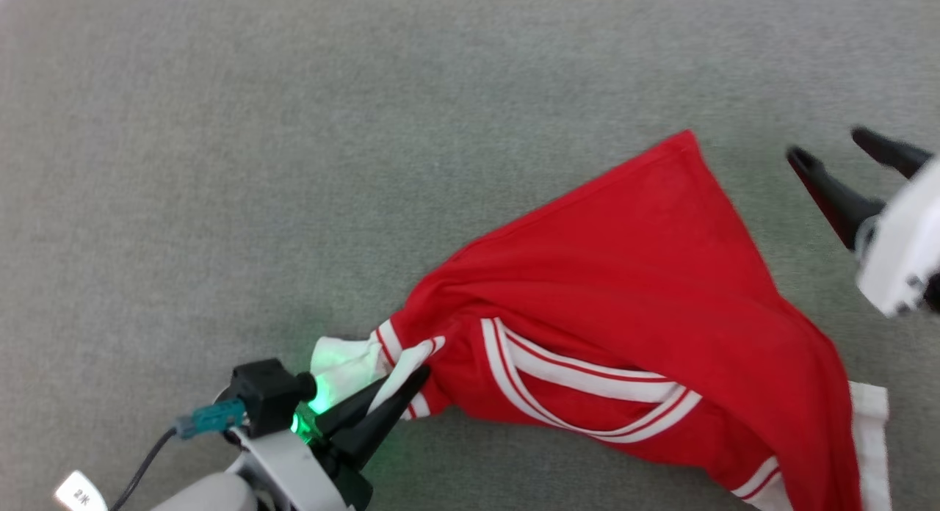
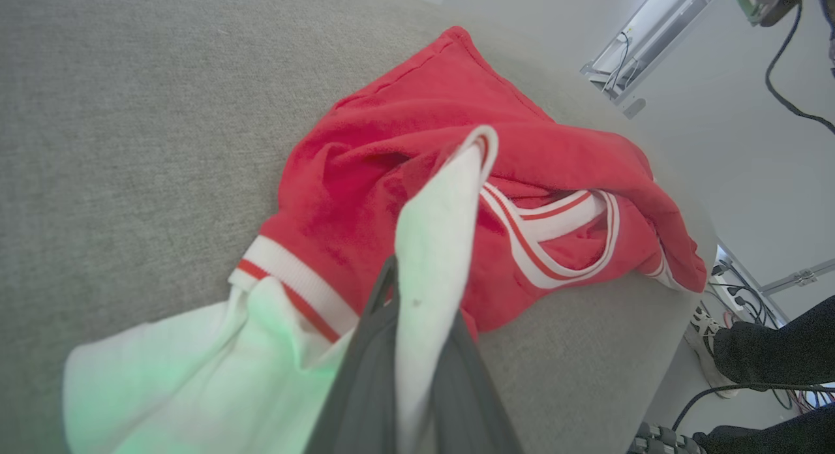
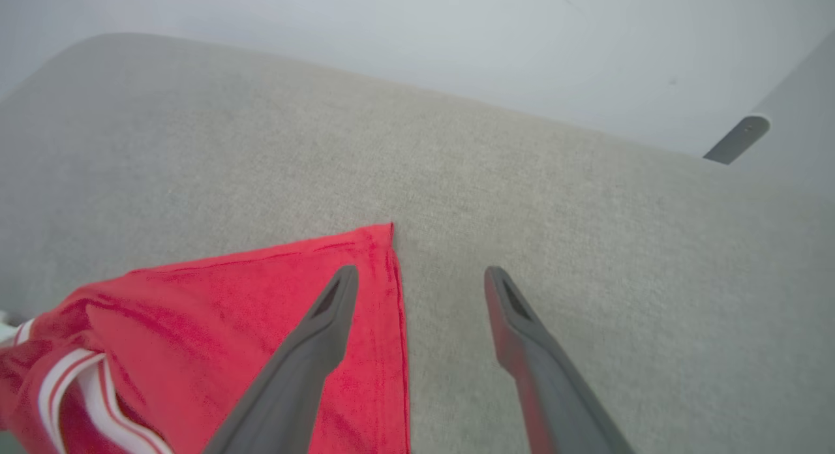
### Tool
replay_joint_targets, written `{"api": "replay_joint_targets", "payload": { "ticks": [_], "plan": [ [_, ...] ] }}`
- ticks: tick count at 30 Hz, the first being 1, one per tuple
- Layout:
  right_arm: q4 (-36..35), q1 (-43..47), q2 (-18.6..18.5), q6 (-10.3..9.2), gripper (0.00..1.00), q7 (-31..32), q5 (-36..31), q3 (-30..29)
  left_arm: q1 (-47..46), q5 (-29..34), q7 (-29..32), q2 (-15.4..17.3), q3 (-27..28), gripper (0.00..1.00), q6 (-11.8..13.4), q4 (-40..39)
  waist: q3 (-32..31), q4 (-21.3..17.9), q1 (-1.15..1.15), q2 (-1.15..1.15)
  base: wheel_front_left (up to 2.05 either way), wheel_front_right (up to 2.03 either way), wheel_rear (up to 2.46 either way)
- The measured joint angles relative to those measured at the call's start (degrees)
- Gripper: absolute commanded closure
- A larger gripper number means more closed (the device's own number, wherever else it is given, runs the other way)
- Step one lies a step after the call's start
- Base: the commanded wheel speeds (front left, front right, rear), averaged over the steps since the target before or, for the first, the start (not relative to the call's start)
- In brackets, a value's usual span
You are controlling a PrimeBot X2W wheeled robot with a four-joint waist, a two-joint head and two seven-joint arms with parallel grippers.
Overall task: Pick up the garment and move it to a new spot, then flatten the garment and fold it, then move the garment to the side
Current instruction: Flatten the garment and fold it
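At the lower left, the left gripper (image 1: pixel 415 386) has its two dark fingers pressed together on a white sleeve (image 1: pixel 341 364) of the one garment (image 1: pixel 624 276), pinching the cloth under a green glow. The red shirt stretches rightward across the grey padded surface (image 1: pixel 294 129). It is bunched at the pinch, with its striped V collar (image 1: pixel 587 393) facing up and a second white sleeve (image 1: pixel 870 437) at the lower right edge. One red corner (image 1: pixel 687 136) points away. To the right of it, the right gripper (image 1: pixel 825 143) hovers with both fingers spread wide, holding nothing.
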Motion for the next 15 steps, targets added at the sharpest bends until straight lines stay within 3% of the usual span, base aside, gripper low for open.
{"api": "replay_joint_targets", "payload": {
  "ticks": [7, 15],
  "plan": [
    [16.5, -10.83, -2.0, 0.0, 0.0, -0.65, -1.65, 9.0, -4.08, 0.43, 0.0, -1.48, -2.02, 1.0, 0.0, -0.04, 3.02, 3.01, 0.0, 0.0, 0.0, 0.0, 0.0],
    [26.91, -17.64, -5.23, -0.01, 0.0, -0.93, -1.9, 17.84, -6.53, 0.82, 0.0, -2.79, -2.81, 1.0, 0.0, -0.14, 6.71, 5.47, 0.0, 0.0, 0.0, 0.0, 0.0]
  ]
}}
